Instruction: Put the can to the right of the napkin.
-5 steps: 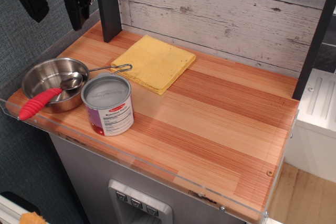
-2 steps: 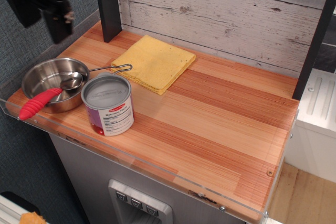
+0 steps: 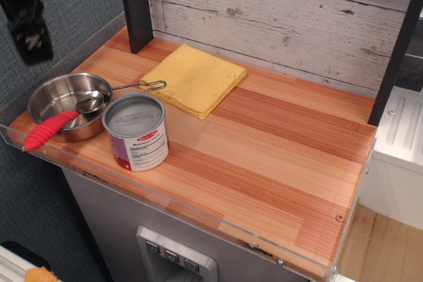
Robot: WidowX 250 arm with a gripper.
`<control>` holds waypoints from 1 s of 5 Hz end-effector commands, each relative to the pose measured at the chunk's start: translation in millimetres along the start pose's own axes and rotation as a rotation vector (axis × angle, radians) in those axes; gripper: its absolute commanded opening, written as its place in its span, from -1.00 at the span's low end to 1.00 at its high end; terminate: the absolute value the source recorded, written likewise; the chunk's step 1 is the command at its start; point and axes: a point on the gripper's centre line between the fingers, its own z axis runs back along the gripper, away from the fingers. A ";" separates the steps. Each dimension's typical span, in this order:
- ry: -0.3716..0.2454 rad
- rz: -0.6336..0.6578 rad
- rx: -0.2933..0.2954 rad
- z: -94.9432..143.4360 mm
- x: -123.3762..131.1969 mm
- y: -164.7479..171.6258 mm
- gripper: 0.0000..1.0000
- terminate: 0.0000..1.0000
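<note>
Standing upright near the front left of the wooden counter (image 3: 264, 156) is the can (image 3: 135, 131), grey lid up, its purple-and-white label turned toward the camera. There's a small red logo patch at the top of that label with white script too small to read, and below it a white panel of fine black print that looks like a nutrition table, though the words won't resolve. No other writing shows anywhere on the scene, save faint raised lettering on the can's lid.

Just behind and to the right of the can lies the napkin (image 3: 195, 78), a flat yellow square set at an angle near the whitewashed plank wall (image 3: 277, 11). The can sits on the napkin's left side, close but apart from it. To the can's left, a steel pan (image 3: 66, 100) rests at the counter's edge, its wire handle reaching toward the napkin, with a red-handled spoon (image 3: 49, 130) lying across it.

Now the gripper (image 3: 28, 28): it has slid further left and toward the frame's corner compared with a second ago, when it hung nearer the black post (image 3: 135, 4). It holds nothing, well clear of the can. Only a dark blurred shape shows, so how far the fingers are spread, I cannot tell. Can, napkin and pan haven't budged.
</note>
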 end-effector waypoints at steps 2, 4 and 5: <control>-0.095 -0.437 -0.067 -34.5 11.6 -16.0 1.00 -1.00; -0.025 -0.481 -0.089 -52.9 32.6 -28.4 1.00 -1.00; -0.020 -0.503 -0.081 -55.6 38.6 -36.5 1.00 -1.00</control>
